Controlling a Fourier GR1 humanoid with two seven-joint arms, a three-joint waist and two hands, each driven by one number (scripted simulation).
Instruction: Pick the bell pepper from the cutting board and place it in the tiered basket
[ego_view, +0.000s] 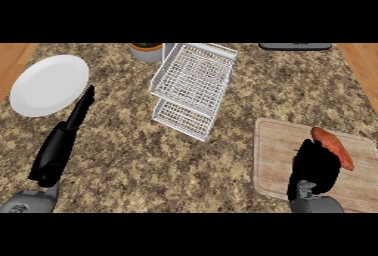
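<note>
A red-orange bell pepper (334, 146) lies on the wooden cutting board (275, 150) at the right of the counter. My right hand (315, 166) sits over the board just left of the pepper and touches it, but the dark shape hides how its fingers stand. The white wire tiered basket (193, 85) stands at the middle back, with nothing in it. My left hand (63, 142) is open at the left, its fingers stretched straight toward the back, holding nothing.
A white plate (48, 85) lies at the back left, just beyond my left fingertips. A small pot (147, 51) stands behind the basket, and a dark object (295, 46) lies at the back right edge.
</note>
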